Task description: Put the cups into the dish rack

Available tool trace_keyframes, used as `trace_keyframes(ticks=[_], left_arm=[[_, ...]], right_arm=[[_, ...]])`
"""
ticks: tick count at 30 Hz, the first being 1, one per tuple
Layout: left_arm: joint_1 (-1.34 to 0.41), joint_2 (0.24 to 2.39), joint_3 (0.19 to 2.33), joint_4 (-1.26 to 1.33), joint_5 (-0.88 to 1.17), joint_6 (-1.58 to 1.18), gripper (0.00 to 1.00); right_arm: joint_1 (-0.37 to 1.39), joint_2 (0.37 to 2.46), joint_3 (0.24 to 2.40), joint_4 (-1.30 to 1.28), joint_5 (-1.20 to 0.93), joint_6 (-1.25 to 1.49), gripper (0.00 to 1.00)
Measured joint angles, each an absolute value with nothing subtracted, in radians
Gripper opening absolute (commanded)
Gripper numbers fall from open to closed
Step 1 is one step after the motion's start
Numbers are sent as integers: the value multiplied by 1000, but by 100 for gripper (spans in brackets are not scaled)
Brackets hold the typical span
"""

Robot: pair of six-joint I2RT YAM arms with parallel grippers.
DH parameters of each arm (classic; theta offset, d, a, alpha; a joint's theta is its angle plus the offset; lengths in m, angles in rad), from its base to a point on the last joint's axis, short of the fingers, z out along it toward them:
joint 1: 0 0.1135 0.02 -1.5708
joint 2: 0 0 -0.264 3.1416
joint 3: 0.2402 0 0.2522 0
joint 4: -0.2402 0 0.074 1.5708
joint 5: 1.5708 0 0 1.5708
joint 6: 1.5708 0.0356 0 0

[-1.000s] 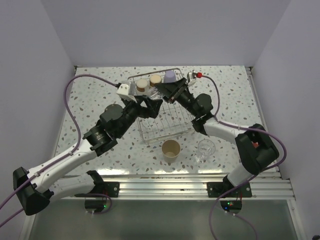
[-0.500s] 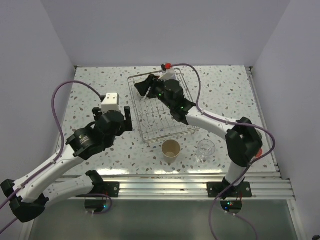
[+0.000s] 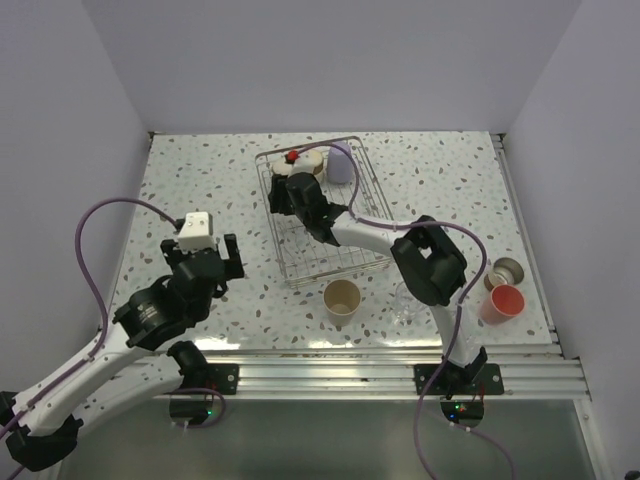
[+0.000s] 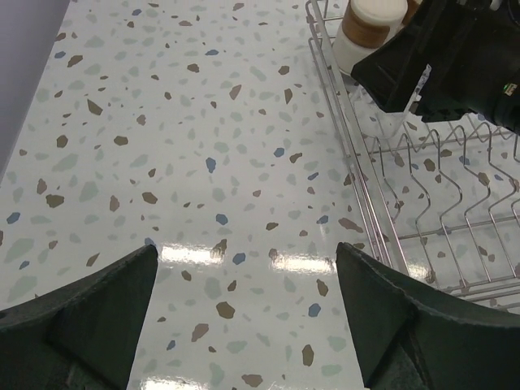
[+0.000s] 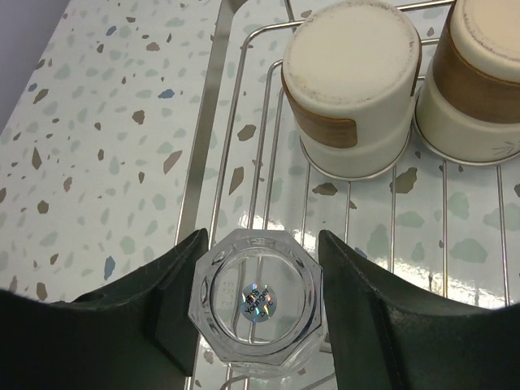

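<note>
- Speckled tabletop (image 4: 162, 122), pale walls on three sides; it carries everything listed.
- Right tool (image 5: 258, 280): clamped on a clear glass cup (image 5: 257, 305), base up. It hangs low inside the dish rack (image 5: 207, 138), tight against the rim wire on the tool's left. Whether the glass touches the wires cannot be told.
- Hazard: smooth faceted glass. Let go astride a wire, it would likely tip toward the rim.
- Just ahead of the tool: nearer tan-based cup (image 5: 349, 89), inverted. A forward nudge would likely push it toward the rack's back rim; the farther tan-based cup (image 5: 479, 73) stands to its right.
- Beyond those, to the right: lavender cup (image 3: 340, 165), in the rack.
- Left tool (image 4: 248, 309): spread wide, empty, outside the rack's left rim. It would collide only if swung inward.
- Behind the right tool, on the tabletop, unloaded: beige tumbler (image 3: 342, 298), second glass (image 3: 410, 300), salmon-pink cup (image 3: 502, 300), steel cup (image 3: 507, 270).
</note>
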State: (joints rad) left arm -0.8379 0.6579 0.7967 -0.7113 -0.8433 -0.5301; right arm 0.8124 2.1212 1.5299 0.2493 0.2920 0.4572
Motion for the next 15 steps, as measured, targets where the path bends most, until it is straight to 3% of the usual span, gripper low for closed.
trace_keyframes(ticks=[15], left_arm=[[-838, 638, 755, -701, -815, -516, 94]], right_arm=[[820, 2252, 1668, 220, 407, 396, 0]])
